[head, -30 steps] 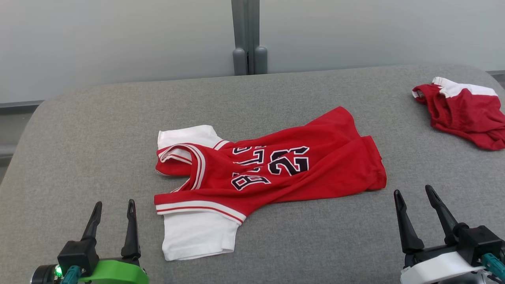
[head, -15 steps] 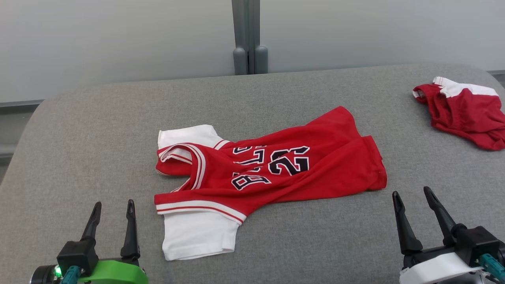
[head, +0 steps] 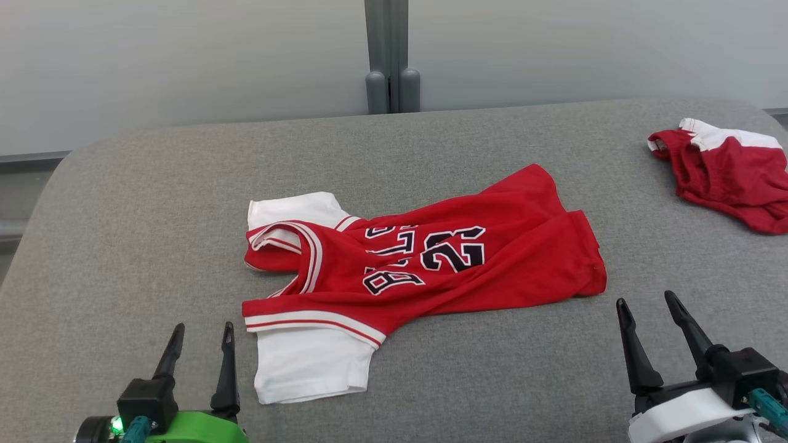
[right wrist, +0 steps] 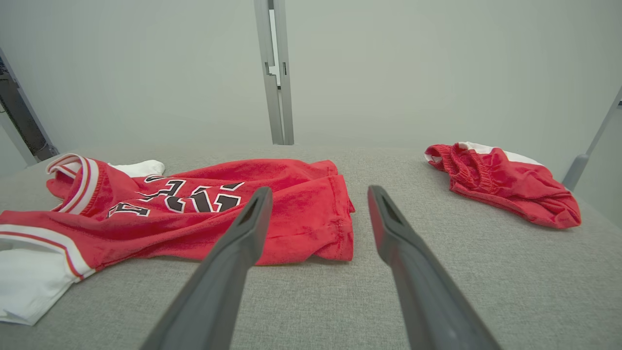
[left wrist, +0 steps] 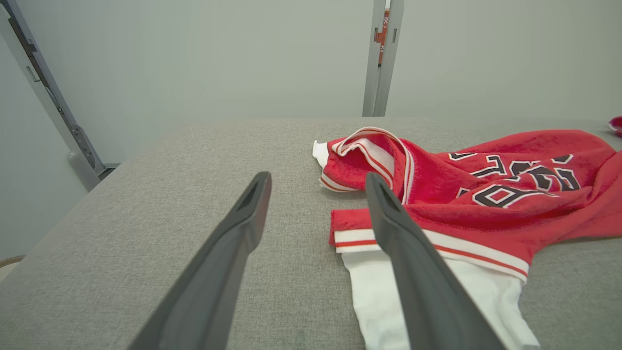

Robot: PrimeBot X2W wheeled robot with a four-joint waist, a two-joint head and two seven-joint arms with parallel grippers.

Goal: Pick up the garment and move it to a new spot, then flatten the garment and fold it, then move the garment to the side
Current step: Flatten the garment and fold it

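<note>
The left gripper has moved closer to the jersey, and the white sleeve now lies just to the right of its right finger. Both grippers are wide open and hold nothing. The jersey's hem lies just ahead and left of the right gripper. The red shorts lie well ahead of it, to its right.

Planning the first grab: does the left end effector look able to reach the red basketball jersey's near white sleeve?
Probably yes: the left end effector is open just beside the near white sleeve of the red basketball jersey, with only bare grey fabric tabletop between them.
</note>
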